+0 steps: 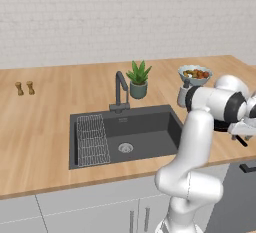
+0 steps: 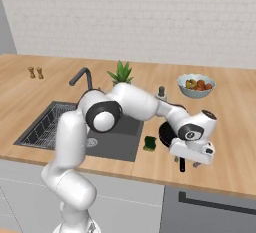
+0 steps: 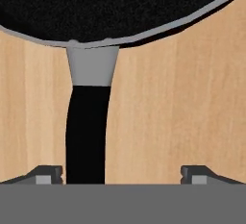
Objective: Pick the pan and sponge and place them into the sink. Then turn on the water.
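The tool [image 3: 121,174] hangs wide open right over the pan [image 3: 115,6] handle, which sits nearer one finger, pan flat on the wooden surface [image 3: 168,103] beside the sponge [image 2: 149,143], right of the sink [image 1: 145,132].

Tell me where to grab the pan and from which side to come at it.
Grip the pan by its short black handle, coming straight down from above. The handle lies flat on the counter, sticking out from the rim, narrow enough to fit the open claw. In the hand view it sits close to one finger, so shifting sideways to centre it first would likely help.
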